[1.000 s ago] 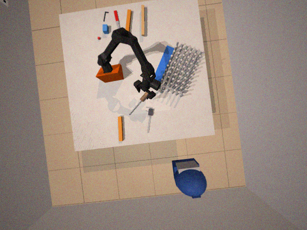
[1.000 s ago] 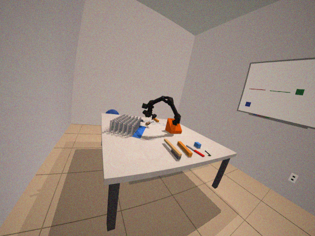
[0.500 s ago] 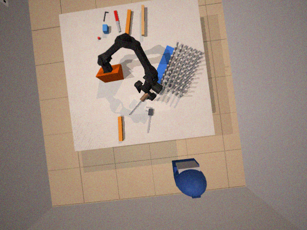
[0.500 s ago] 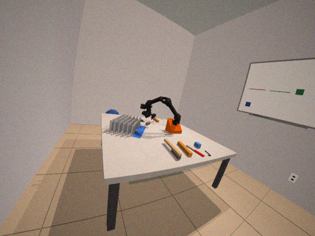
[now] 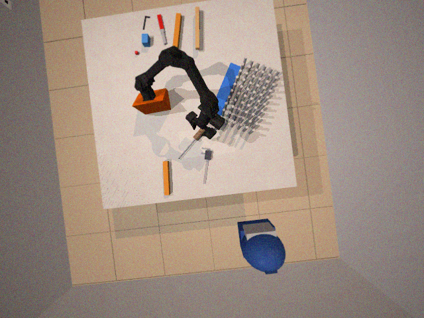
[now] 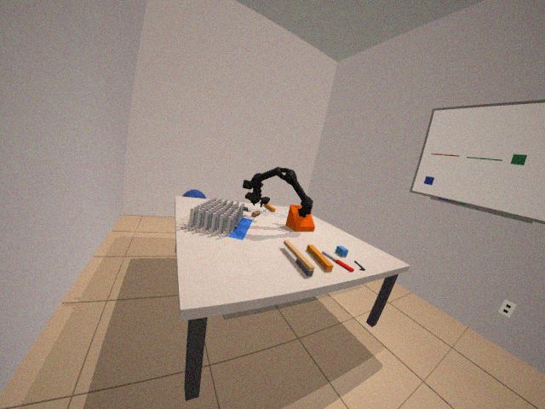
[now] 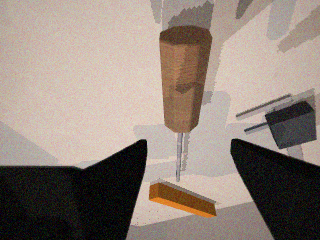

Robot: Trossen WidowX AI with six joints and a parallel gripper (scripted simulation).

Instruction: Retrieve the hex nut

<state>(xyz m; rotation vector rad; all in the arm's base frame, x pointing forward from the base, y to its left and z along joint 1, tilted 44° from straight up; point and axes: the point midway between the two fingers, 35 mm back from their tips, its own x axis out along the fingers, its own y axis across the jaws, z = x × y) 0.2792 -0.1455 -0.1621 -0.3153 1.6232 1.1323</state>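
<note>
A tool with a brown handle (image 5: 199, 134) (image 6: 255, 214) (image 7: 182, 85) and a thin metal shaft lies on the table. My gripper (image 5: 201, 126) (image 6: 260, 202) (image 7: 188, 145) is open and empty above it, with the shaft showing between the fingertips in the wrist view. The grey spacers (image 5: 251, 95) (image 6: 215, 216) stand in a dense field behind the blue taped strip (image 5: 228, 83) (image 6: 241, 229). The hex nut cannot be made out in any view. A dark-headed tool (image 5: 208, 154) (image 7: 292, 125) with thin prongs lies close by.
An orange bar (image 5: 166, 177) (image 6: 269, 207) (image 7: 182, 200) lies beyond the brown-handled tool. Across the table lie another orange bar (image 5: 177, 28) (image 6: 319, 258), a tan bar (image 5: 197, 27) (image 6: 299, 256), a red-handled tool (image 5: 160, 21) (image 6: 344, 265) and a blue block (image 5: 145, 40) (image 6: 341, 251).
</note>
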